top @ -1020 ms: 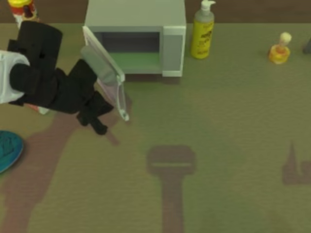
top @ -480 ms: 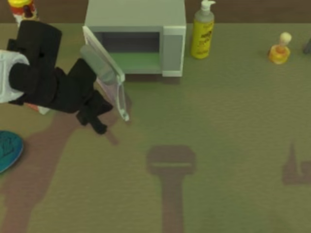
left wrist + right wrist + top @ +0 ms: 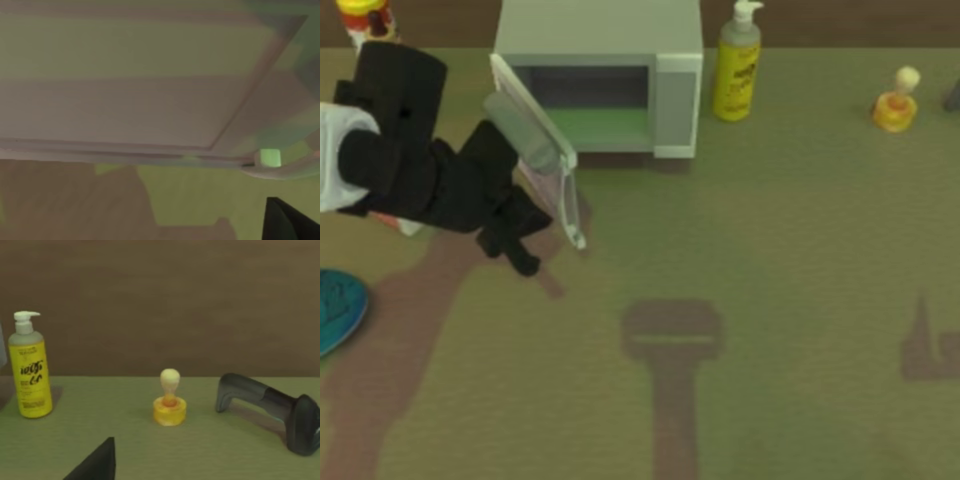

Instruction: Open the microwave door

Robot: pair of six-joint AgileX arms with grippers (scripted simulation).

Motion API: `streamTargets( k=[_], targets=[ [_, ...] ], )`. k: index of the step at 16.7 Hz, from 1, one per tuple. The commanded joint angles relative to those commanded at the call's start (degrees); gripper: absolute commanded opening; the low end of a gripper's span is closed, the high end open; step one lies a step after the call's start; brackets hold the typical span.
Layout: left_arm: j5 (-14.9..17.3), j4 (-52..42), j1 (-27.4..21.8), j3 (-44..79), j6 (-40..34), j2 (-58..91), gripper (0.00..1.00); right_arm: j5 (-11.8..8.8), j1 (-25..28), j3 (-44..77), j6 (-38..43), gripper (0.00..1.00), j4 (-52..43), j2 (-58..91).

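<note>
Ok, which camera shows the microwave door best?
The top view: the whole door is seen swung out from the microwave, beside the left gripper. The left wrist view shows only part of its panel close up; the right wrist view shows none of it.

The table [image 3: 770, 300] is viewed from overhead; the microwave door [image 3: 125, 100] is seen close-up by the left wrist camera; the yellow bottle [image 3: 30, 372], at one o'clock overhead, is shared with the right wrist view.

The boxy white-grey microwave [image 3: 610, 40] has a green inner floor and a plain grey panel. Its white-framed door [image 3: 535, 150] carries a grey translucent window. The black left gripper [image 3: 520, 240] contrasts with the olive-green counter [image 3: 770, 250]. The pump bottle [image 3: 737, 70] is yellow with black lettering.
</note>
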Motion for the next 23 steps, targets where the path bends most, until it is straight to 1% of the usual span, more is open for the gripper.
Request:
streamTargets(
  k=[3, 16, 17, 23],
  targets=[
    [0.0, 0.0, 0.0, 0.0, 0.0, 0.0, 0.00, 0.0, 0.0, 0.0, 0.0, 1.00, 0.0, 0.0],
    [0.0, 0.0, 0.0, 0.0, 0.0, 0.0, 0.98, 0.0, 0.0, 0.0, 0.0, 1.00, 0.0, 0.0],
    [0.0, 0.0, 0.0, 0.0, 0.0, 0.0, 1.00, 0.0, 0.0, 0.0, 0.0, 1.00, 0.0, 0.0],
    [0.0, 0.0, 0.0, 0.0, 0.0, 0.0, 1.00, 0.0, 0.0, 0.0, 0.0, 1.00, 0.0, 0.0]
  ],
)
